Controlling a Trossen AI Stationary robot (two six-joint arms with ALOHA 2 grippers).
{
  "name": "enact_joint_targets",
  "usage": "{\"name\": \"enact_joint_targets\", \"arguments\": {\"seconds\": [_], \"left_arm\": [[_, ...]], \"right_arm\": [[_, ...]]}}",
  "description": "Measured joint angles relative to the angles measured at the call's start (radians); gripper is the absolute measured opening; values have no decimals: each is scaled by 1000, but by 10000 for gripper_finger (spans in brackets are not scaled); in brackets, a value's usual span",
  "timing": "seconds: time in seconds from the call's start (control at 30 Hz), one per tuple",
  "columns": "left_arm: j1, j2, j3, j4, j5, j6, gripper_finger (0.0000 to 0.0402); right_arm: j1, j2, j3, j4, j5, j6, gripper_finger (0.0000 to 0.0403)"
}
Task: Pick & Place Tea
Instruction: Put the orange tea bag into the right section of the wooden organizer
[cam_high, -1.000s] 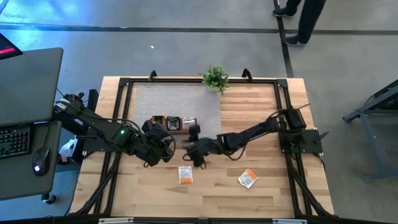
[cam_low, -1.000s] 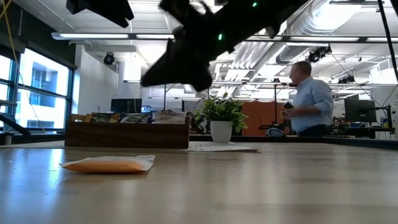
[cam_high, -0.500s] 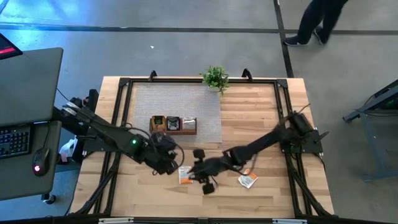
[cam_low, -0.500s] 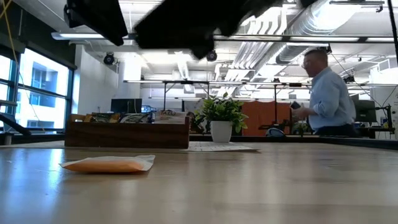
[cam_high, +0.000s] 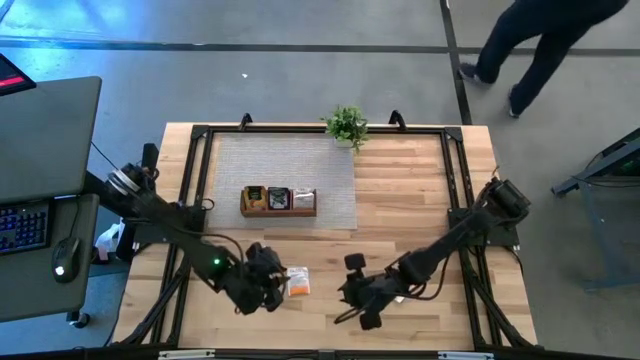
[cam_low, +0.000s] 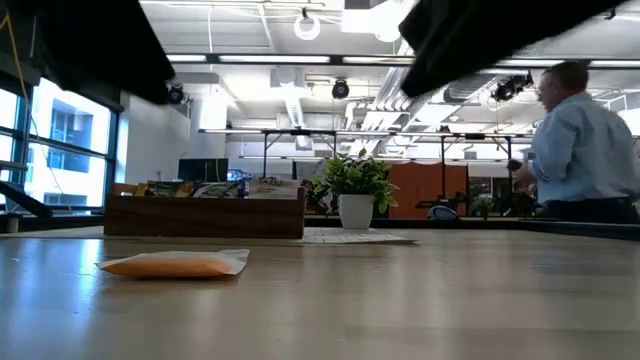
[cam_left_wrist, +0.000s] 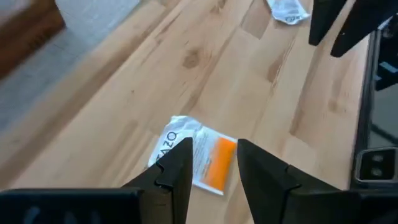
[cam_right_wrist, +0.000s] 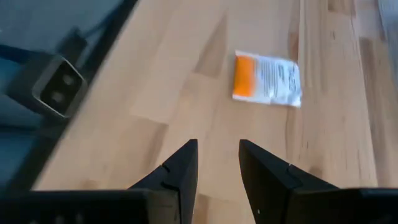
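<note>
A pale butcher-block table (cam_high: 400, 190) with long wood-grain planks stands in an open workshop with ceiling ducts; a person (cam_low: 585, 145) in a light shirt passes behind it.

The left gripper (cam_left_wrist: 211, 163) hangs low over the front of the table, its two dark wedge-shaped fingers a narrow gap apart and holding nothing. Just beyond its tips lies a flat, crinkled tea sachet (cam_left_wrist: 196, 162), white at one end and orange at the other, its long axis running across the planks.

The right gripper (cam_right_wrist: 217, 163) hovers over the front edge, fingers likewise slightly parted and empty. Ahead of it rests the same sachet (cam_right_wrist: 267, 78), its orange end toward the table's edge frame.

Further back, a brown wooden tray (cam_high: 278, 201) with three compartments sits on a grey woven mat (cam_high: 280, 160), with a small potted plant (cam_high: 346, 126) beyond.
</note>
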Motion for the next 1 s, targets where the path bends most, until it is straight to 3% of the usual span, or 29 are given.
{"name": "enact_joint_targets", "arguments": {"seconds": [0.13,0.27,0.43,0.57,0.77,1.0], "left_arm": [[7,21,-119,174,15,-30,124],[32,41,-194,252,77,-110,124],[49,67,-208,291,97,-106,124],[54,68,-208,295,104,-106,124],[52,68,-208,298,107,-106,124],[53,68,-208,296,117,-106,124]], "right_arm": [[-8,1,-83,66,2,25,114],[-11,1,-132,64,-70,121,114],[11,2,-126,-35,-221,108,114],[49,1,-96,-208,-259,31,114],[108,2,-98,-512,-219,-19,114],[120,-5,-97,-567,-136,-94,114]]}}
